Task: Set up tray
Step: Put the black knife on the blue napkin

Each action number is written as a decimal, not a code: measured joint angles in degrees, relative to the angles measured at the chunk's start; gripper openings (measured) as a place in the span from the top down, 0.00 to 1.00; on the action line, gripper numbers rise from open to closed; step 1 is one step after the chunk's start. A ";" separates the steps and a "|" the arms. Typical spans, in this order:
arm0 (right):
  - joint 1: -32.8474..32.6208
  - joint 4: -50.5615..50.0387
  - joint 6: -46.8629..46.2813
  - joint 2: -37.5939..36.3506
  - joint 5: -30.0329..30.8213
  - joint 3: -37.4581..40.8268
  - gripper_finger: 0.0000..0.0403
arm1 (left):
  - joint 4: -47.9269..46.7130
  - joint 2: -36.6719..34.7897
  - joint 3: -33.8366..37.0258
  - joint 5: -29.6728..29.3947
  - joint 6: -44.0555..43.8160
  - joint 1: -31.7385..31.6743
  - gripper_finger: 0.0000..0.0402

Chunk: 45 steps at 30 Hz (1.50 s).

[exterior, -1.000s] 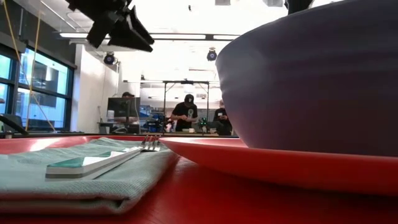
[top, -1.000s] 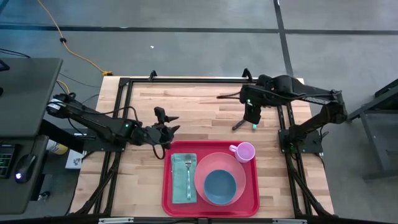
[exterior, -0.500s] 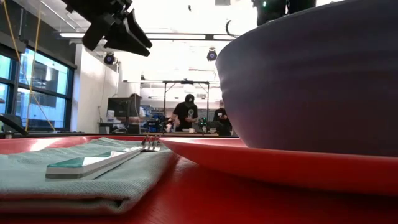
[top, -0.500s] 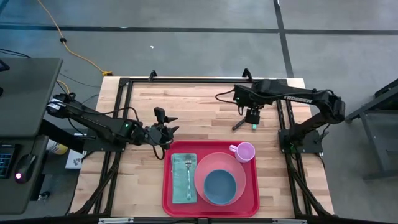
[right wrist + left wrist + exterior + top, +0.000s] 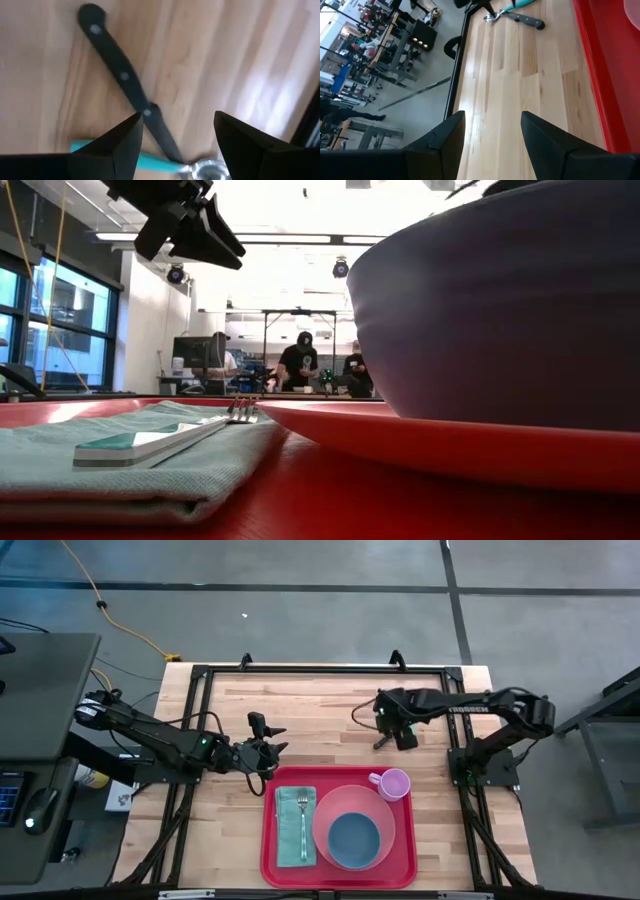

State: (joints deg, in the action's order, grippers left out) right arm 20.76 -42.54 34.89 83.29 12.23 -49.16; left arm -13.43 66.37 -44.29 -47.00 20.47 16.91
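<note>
The tray (image 5: 338,868) lies at the near edge of the wooden table (image 5: 320,720), flat and centred between the two arms. On it, a green napkin (image 5: 295,827) sits on the left side with a fork (image 5: 303,823) laid along it. Beside that, a pink plate (image 5: 352,812) carries a blue bowl (image 5: 353,839), and a pink mug (image 5: 393,783) stands in the far right corner of the tray.

Just beyond the tray's far left corner, the left gripper (image 5: 272,751) hangs above the bare wood with its fingers (image 5: 445,145) spread apart and holding nothing.

Farther back, to the right, the right gripper (image 5: 398,736) is over a black-handled knife (image 5: 125,82) and a teal-handled utensil (image 5: 145,161) that cross on the table. Its fingers (image 5: 112,145) stand apart, straddling the knife without touching it.

In the room behind the table, people (image 5: 304,360) stand at benches.
</note>
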 joint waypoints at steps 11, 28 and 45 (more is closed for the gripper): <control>-6.58 3.08 1.61 0.00 -5.00 1.24 0.44 | 0.02 0.00 0.00 -0.10 0.00 0.00 0.44; -3.90 7.29 -0.06 5.96 -10.81 1.24 0.44 | -0.02 0.00 0.00 -0.61 -1.08 0.00 0.44; -3.07 7.25 -2.91 8.85 -14.39 1.24 0.56 | -0.04 0.00 0.00 -0.71 -1.11 0.00 0.44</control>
State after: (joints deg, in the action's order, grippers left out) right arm 17.70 -35.29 31.99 92.14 -2.16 -47.92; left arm -13.47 66.37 -44.29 -47.71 19.35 16.91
